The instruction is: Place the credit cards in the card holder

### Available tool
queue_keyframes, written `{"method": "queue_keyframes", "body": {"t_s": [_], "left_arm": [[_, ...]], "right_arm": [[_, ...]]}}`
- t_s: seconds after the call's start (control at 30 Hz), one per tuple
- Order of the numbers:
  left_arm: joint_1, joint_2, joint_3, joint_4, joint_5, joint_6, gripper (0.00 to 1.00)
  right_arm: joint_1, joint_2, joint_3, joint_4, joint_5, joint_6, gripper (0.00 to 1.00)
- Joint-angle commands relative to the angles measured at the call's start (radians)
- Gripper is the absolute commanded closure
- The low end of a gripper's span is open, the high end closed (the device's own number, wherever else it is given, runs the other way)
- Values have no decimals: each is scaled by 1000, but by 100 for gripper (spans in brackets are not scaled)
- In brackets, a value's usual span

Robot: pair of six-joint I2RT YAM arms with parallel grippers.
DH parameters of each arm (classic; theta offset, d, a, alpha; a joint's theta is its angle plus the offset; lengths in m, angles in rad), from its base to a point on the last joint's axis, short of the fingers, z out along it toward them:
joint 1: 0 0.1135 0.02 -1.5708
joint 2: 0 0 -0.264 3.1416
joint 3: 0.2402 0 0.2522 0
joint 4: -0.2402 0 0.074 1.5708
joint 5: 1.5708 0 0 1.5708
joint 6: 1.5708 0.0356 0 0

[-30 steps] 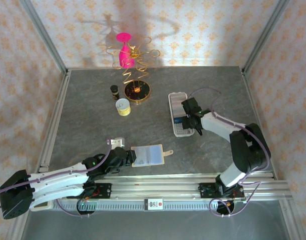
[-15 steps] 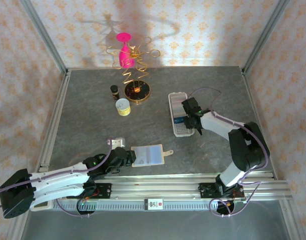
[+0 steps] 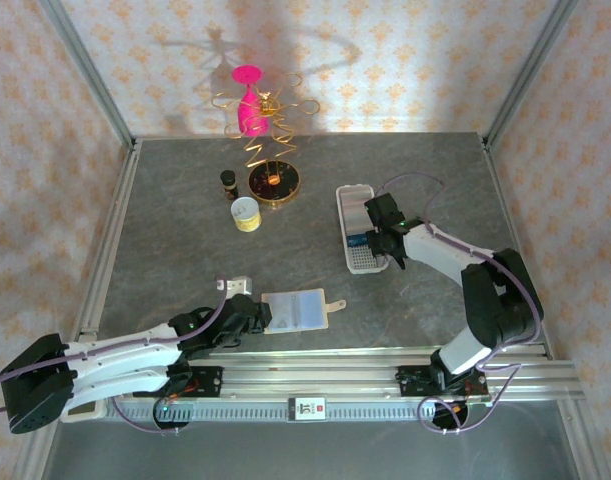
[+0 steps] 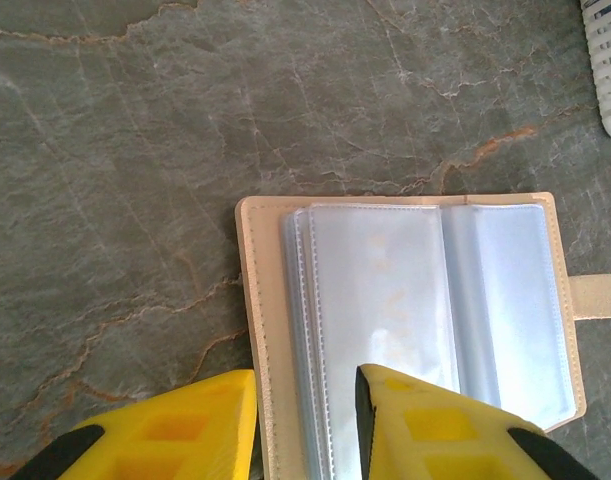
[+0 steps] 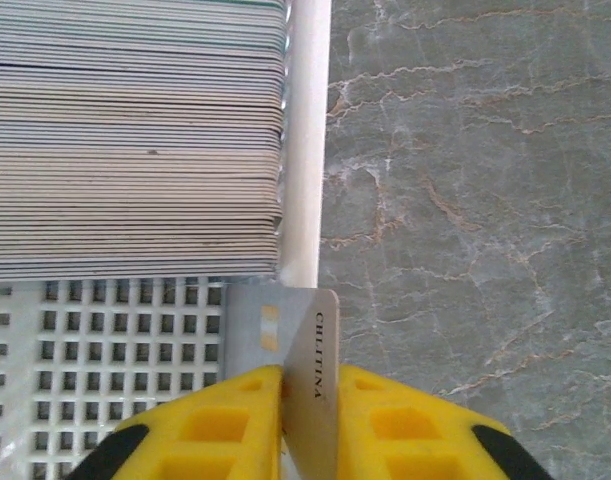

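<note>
- Top external view first: one basket, long and white, sits right of centre on the grey stone-look table point(image 3: 165, 260). The right gripper point(image 3: 377, 237) is on its right edge.
- Right wrist cam: the right gripper point(image 5: 313, 392) is part open around exactly one credit card point(image 5: 303, 325). It's pale blue-grey with a little gold patch and "CHLITINA" printed on it. It stands upright at the basket's right rim point(image 5: 305, 150), just near of the stack.
- That stack of credit cards point(image 5: 135, 140) is packed edge-on in the basket, way too many to count. The perforated base point(image 5: 115, 370) is bare below it.
- Left wrist cam: the left gripper point(image 4: 305, 395) has its two yellow fingers point(image 4: 395, 400) spread, pinching nothing. One finger is over the table and one over the sleeves, so they straddle the left edge of one beige card holder. The card holder lies open and flat, with clear sleeves and a snap tab on the right.
- The card holder is well apart from the basket, near the front of the table.
- Back left is a little cluster, one of each: pink goblet point(image 3: 248, 100), gold wire spiral point(image 3: 270, 125), small dark bottle point(image 3: 227, 180), yellowish cup point(image 3: 245, 213) and round gold-rimmed dish point(image 3: 275, 182).
</note>
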Motion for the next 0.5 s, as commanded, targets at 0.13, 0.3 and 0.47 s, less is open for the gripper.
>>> {"method": "queue_keyframes", "body": {"t_s": [0.13, 0.3, 0.47], "left_arm": [[-2, 14, 10, 22, 6, 2, 68], [-3, 15, 9, 27, 6, 0, 68], [-3, 14, 11, 25, 8, -1, 68]], "right_arm": [[-7, -27, -10, -2, -4, 7, 86], [-6, -51, 6, -21, -6, 13, 86], [-6, -87, 17, -38, -42, 30, 86]]}}
